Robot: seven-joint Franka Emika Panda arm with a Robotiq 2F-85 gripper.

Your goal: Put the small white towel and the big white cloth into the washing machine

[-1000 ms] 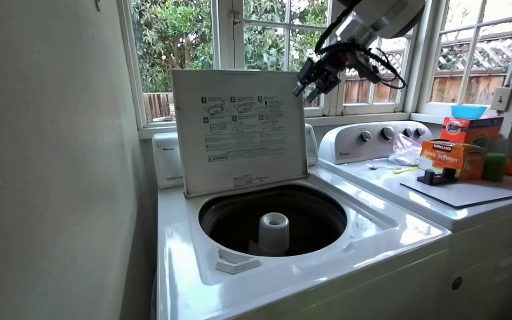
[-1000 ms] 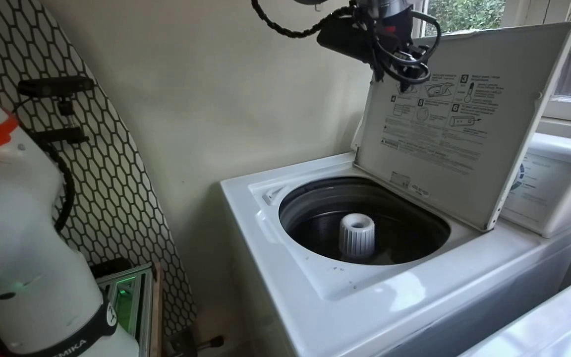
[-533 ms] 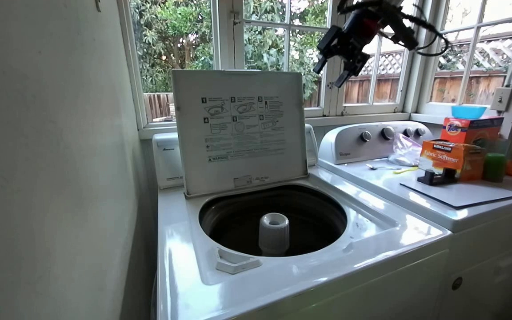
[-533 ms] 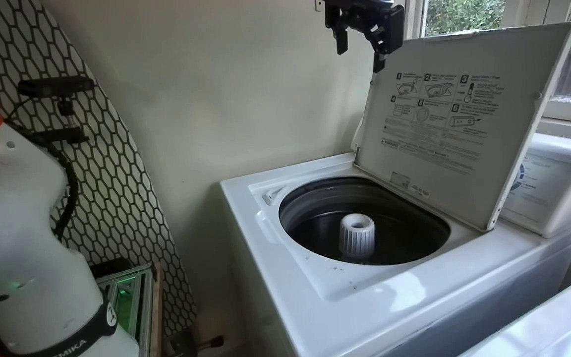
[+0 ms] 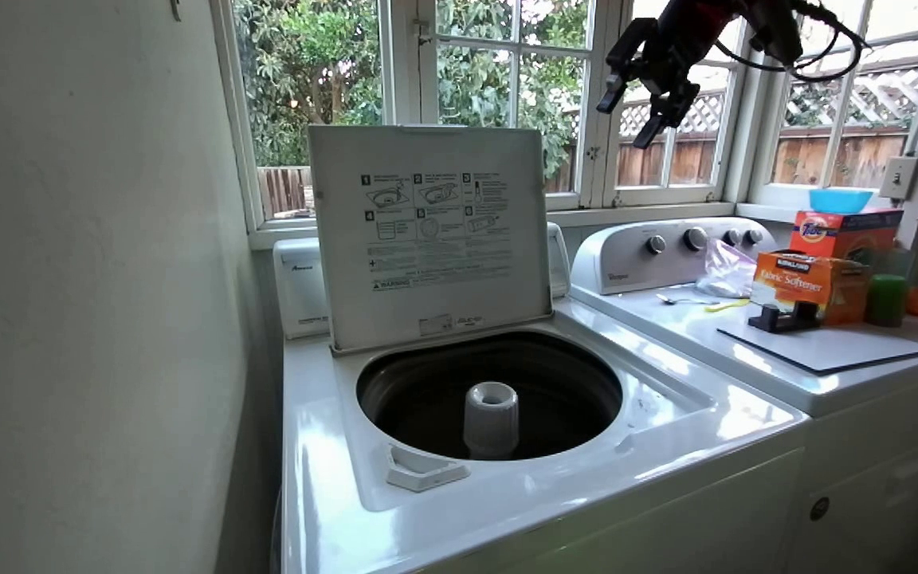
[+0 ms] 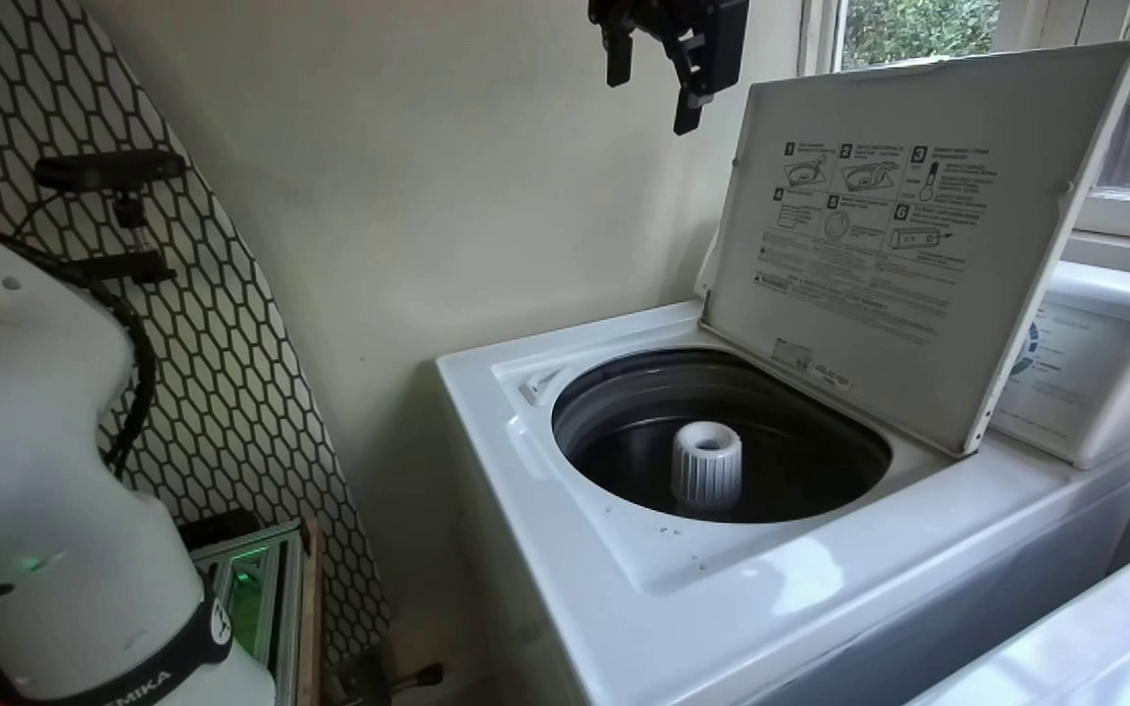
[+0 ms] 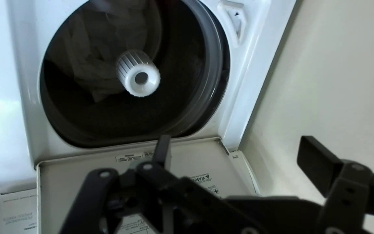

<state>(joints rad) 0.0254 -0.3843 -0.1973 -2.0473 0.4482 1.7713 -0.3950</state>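
The white top-loading washing machine (image 5: pixel 523 506) stands with its lid (image 5: pixel 427 239) up; it also shows in an exterior view (image 6: pixel 722 618) and in the wrist view (image 7: pixel 28 97). Pale crumpled cloth (image 7: pixel 88 61) lies inside the dark drum beside the white agitator (image 7: pixel 138 73). I cannot tell whether this is the small towel, the big cloth or both. The exterior views show no cloth; the drum's bottom is hidden there. My gripper (image 7: pixel 239 156) is open, with nothing between its fingers. It is high above the machine, seen in both exterior views (image 5: pixel 629 119) (image 6: pixel 653 96).
A wall (image 6: pixel 487 196) runs close along one side of the washer. A second white machine (image 5: pixel 666 319) on the other side holds an orange fabric softener box (image 5: pixel 806 279), a black-edged white board (image 5: pixel 849 347) and a plastic bag (image 5: pixel 726 271). Windows stand behind.
My gripper has turned and moved up and away from the raised lid, rightward in an exterior view. A pale patch by the agitator, seen in that view a second ago, no longer shows.
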